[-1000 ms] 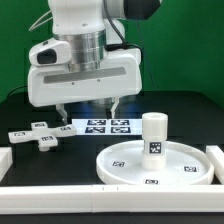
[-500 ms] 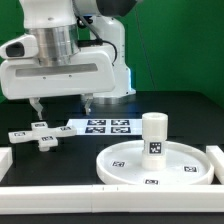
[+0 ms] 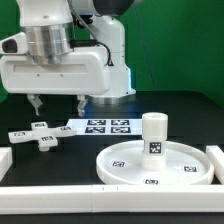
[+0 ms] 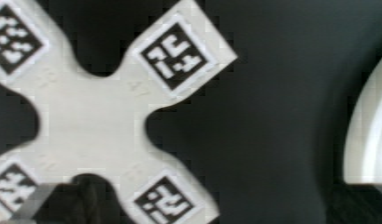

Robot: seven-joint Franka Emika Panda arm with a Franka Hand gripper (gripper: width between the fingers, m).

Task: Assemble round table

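Note:
The small cross-shaped base [image 3: 38,133] lies flat on the black table at the exterior view's left. It fills the left half of the wrist view [image 4: 99,110], tags facing up. My gripper [image 3: 58,103] hangs open and empty just above it, apart from it. One dark fingertip [image 4: 69,198] shows at the wrist view's edge over one arm of the cross. The large rimmed round disc [image 3: 120,165] lies at the exterior view's right. The short thick leg [image 3: 154,135] stands upright on the disc.
The marker board [image 3: 100,125] lies flat between the base and the disc. Plain white border blocks run along the front [image 3: 90,195], the left [image 3: 5,158] and the right [image 3: 215,153]. A white edge [image 4: 376,120] shows at the side of the wrist view.
My arm has moved toward the exterior view's left, from over the marker board to over the cross-shaped base. The parts on the table have not moved.

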